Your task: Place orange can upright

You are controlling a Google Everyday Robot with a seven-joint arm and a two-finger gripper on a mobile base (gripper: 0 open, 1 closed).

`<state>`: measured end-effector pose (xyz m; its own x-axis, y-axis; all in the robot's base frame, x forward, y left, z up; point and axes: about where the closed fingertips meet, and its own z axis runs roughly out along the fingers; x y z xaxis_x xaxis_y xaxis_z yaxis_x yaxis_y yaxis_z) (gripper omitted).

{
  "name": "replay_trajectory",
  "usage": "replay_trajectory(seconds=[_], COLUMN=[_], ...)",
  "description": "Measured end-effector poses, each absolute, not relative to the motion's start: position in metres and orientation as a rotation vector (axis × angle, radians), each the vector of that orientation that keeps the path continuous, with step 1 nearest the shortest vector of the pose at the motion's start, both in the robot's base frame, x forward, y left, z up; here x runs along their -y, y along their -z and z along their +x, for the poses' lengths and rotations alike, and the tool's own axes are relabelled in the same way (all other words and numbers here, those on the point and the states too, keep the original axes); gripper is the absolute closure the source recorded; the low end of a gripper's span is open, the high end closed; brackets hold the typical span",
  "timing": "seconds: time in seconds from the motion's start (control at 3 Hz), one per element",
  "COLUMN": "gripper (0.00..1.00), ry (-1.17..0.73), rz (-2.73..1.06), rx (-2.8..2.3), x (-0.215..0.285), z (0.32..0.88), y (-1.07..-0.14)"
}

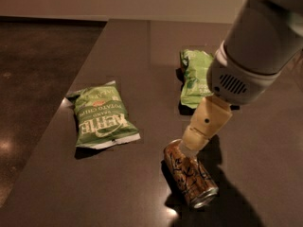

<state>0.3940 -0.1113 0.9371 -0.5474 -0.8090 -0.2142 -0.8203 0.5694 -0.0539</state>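
Note:
The orange can (pixel 190 178) lies on its side on the dark table (pixel 142 46), near the front right, with its silver top facing the front right. My gripper (pixel 195 142) comes down from the upper right on a large white arm (pixel 258 46). Its cream tip is at the can's far end, right over it or touching it. I cannot tell which.
A green chip bag (pixel 101 116) lies flat to the left of the can. A second green chip bag (pixel 195 77) lies further back, partly behind my arm. The table's left edge (pixel 57 112) drops to a dark floor.

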Motion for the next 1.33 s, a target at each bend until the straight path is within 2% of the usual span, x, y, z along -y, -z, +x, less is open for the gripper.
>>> replay_trajectory(seconds=[0.67,1.33], gripper=[0.00,0.00], ry=[0.009,0.020], rz=[-1.140,-0.981], rx=[-2.764,-2.912], x=[0.081,0.086], z=[0.379,0.372], y=[-0.897,-0.862])
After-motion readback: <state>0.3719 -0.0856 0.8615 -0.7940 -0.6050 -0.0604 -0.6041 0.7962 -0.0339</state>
